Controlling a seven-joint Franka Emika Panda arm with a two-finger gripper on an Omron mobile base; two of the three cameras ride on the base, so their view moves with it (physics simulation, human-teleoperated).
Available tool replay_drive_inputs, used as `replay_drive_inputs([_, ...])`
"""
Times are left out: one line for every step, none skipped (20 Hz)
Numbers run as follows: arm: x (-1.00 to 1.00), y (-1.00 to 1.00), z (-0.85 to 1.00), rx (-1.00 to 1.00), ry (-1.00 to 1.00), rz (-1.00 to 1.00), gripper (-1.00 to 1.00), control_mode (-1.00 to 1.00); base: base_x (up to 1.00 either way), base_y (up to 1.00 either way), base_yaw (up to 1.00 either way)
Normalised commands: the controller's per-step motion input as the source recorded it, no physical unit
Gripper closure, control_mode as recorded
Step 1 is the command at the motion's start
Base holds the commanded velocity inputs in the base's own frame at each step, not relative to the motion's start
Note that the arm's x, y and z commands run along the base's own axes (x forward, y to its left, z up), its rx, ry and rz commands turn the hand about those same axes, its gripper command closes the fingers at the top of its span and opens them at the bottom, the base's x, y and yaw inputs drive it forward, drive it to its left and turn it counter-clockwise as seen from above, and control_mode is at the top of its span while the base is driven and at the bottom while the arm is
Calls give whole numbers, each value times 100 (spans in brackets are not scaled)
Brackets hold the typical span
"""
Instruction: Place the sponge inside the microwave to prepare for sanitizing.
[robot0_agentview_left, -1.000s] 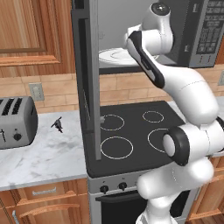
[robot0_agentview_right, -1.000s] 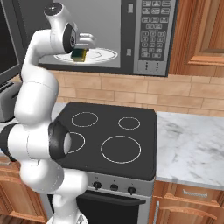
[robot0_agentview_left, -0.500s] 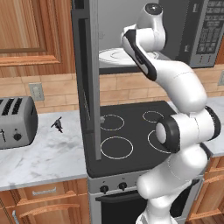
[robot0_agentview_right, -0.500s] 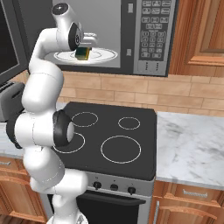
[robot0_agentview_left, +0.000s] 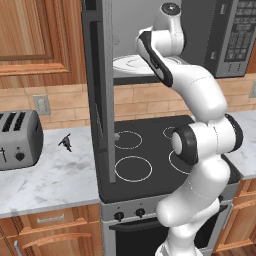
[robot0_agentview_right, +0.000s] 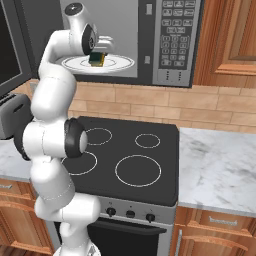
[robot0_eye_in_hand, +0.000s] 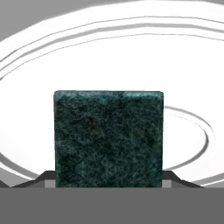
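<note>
Right base view shows the gripper (robot0_agentview_right: 98, 59) clamping the sponge (robot0_agentview_right: 96, 60) over the microwave (robot0_agentview_right: 150, 40) plate (robot0_agentview_right: 122, 63).

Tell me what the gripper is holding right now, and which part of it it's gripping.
The gripper holds the sponge, clamped by its two opposite sides, dark green face toward the hand camera, above the white glass plate inside the microwave.

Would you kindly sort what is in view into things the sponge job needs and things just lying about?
Needed: sponge, held in the hand; microwave, door open; its glass plate.
Lying about: toaster; small dark spiky object; stove.
</note>
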Motion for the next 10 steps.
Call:
replay_drive_inputs([14,0,-23,2,0,2,100,-100,0,0,0])
replay_drive_inputs([12,0,-23,3,0,2,100,-100,0,0,0])
replay_drive_inputs([11,0,-25,3,0,1,100,-100,0,0,0])
replay_drive_inputs([8,0,-25,4,0,1,100,-100,0,0,0])
replay_drive_inputs([7,0,-24,4,0,1,100,-100,0,0,0])
replay_drive_inputs([8,0,-23,3,0,1,100,-100,0,0,0])
replay_drive_inputs([13,0,-21,3,0,1,100,-100,0,0,0])
replay_drive_inputs([18,0,-16,0,-5,1,100,-100,0,0,0])
replay_drive_inputs([21,0,-16,0,-5,1,100,-100,0,0,0])
replay_drive_inputs([23,0,-16,0,-6,1,100,-100,0,0,0])
